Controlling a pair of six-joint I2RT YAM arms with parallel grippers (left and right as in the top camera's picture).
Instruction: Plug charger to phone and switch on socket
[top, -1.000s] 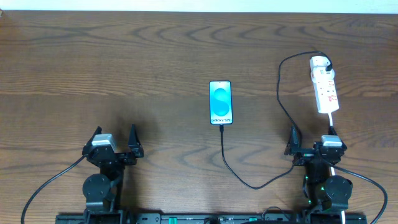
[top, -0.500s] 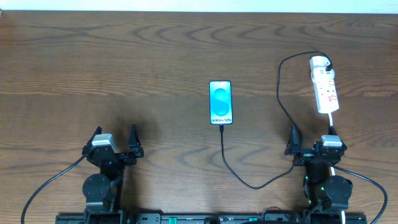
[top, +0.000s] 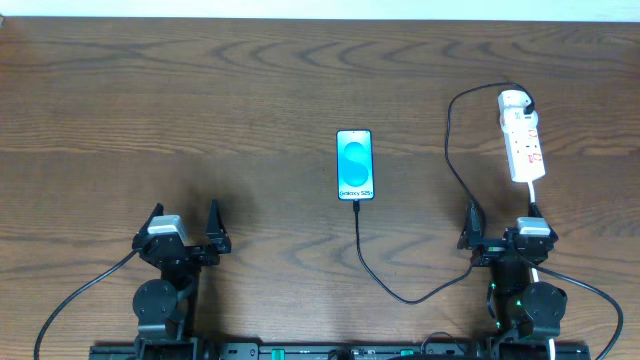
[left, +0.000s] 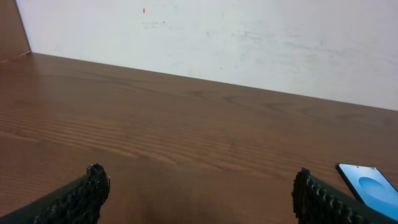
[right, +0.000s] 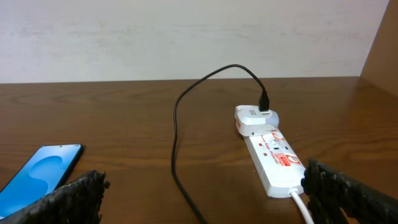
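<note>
- Overhead: the phone (top: 355, 165) lies flat at mid-table, screen up and lit blue-cyan, its long side running near to far; the charger cable (top: 447, 140) meets the phone's near short edge, loops toward the near side, swings right past the right gripper (top: 500, 218), then climbs and arcs over to a white adapter (top: 513, 100); the adapter sits at the far end of the power strip (top: 526, 148), which lies far right, with its white cord (top: 534, 195) leaving the near end
- Overhead: the left gripper (top: 184, 212) is near left, well apart from the phone; both claws are spread wide with nothing in them
- Left wrist: two black fingers (left: 78, 199) stand far apart over the bare wooden table (left: 186, 124), holding nothing; a corner of the phone (left: 370, 185) shows at the right edge; a white wall (left: 249, 37) lies beyond
- Right wrist: the jaws gape wide and empty; the phone (right: 43, 171) lies near left; the cable (right: 176, 124) runs between the fingers and arcs over to the adapter (right: 256, 118); the red-marked strip (right: 277, 158) lies right; its switch position cannot be told
</note>
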